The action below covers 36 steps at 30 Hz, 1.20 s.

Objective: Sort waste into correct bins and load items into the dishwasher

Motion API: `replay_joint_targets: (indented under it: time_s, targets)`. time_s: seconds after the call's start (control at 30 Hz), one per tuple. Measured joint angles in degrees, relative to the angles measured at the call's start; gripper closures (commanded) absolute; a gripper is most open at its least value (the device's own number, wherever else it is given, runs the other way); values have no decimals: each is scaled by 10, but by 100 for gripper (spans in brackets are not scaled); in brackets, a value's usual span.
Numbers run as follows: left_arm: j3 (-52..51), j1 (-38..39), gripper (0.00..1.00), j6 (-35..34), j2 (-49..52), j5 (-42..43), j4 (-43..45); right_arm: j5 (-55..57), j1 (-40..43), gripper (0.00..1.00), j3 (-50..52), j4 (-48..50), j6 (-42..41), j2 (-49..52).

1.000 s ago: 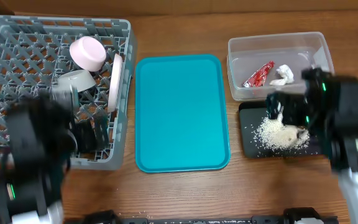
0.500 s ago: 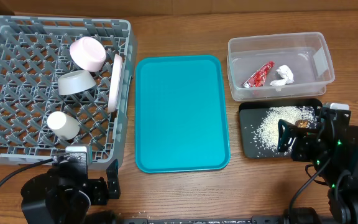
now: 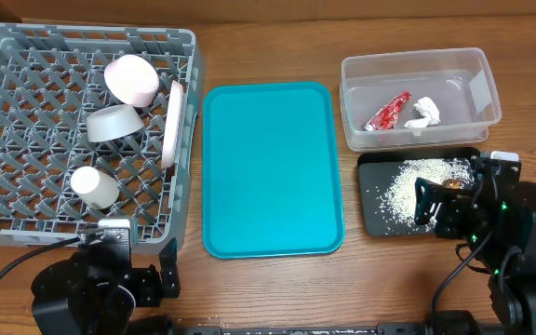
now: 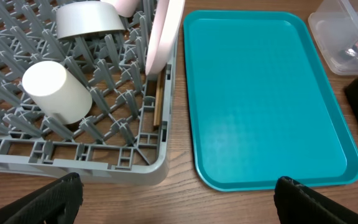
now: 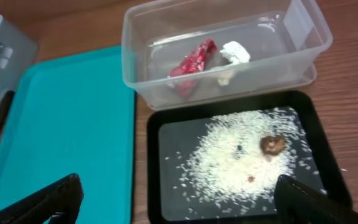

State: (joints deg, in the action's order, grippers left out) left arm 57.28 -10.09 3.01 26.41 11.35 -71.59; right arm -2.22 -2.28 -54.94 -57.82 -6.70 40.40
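A: Noting left gripper (image 4: 176, 200) and right gripper (image 5: 179, 200) spread wide, holding nothing. Wrapper (image 3: 387, 111) and tissue (image 3: 423, 112) in the clear tub (image 3: 417, 58), rice (image 3: 406, 189) and brown lump (image 3: 454, 184) on the black tray (image 3: 370, 207)?

B: Yes (crockery (image 3: 113, 122) already in the grey rack (image 3: 26, 223)). Mind knocking that tray from so near: likely to scatter rice over the rim.

Setting: robotics lab bench imitating kitchen clear-up station. Bare wooden tabletop (image 3: 361, 288) carrying whole scene. Left arm (image 3: 87, 296) and right arm (image 3: 519, 247) sitting at near edge, black cables (image 3: 12, 270) trailing over wood beside them. Kitchen props lying in tidy row: grey dish rack (image 3: 91, 35) holding white crockery (image 3: 94, 186), teal tray (image 3: 268, 167), clear plastic tub (image 3: 417, 60), black tray (image 3: 372, 221) bearing loose rice (image 3: 406, 194). Overhead camera looking straight down; wrist cameras looking down at table at a slant.
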Motion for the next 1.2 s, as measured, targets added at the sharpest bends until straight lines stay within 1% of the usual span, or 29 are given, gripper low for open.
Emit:
replay_joint_targets:
  time_s: [0.1, 0.2, 0.33, 0.43, 0.53, 0.7, 0.87, 0.97, 1.1, 1.2]
  targets:
    - [0, 0, 0, 0, 0, 0, 0, 16, 0, 0, 1, 11, 5, -3]
    - [0, 0, 0, 0, 0, 0, 0, 23, 0, 0, 13, 57, 7, -20]
    - [0, 0, 0, 0, 0, 0, 0, 25, 0, 0, 64, 144, 7, -94]
    - [0, 0, 0, 0, 0, 0, 0, 24, 0, 0, 134, 220, 7, -173]
    - [-2, 0, 0, 0, 0, 0, 0, 16, 0, 0, 223, 318, 7, -251]
    - [-3, 0, 0, 0, 0, 0, 0, -10, 0, 0, 388, 507, 7, -358]
    - [-3, 0, 0, 0, 0, 0, 0, -25, 0, 0, 488, 613, 7, -393]
    - [-3, 0, 0, 0, 0, 0, 0, -32, 0, 0, 528, 628, 8, -396]
    - [-3, 0, 0, 0, 0, 0, 0, -43, 0, 0, 539, 544, 26, -397]
    - [-3, 0, 0, 0, 0, 0, 0, -49, 0, 0, 539, 532, 48, -397]
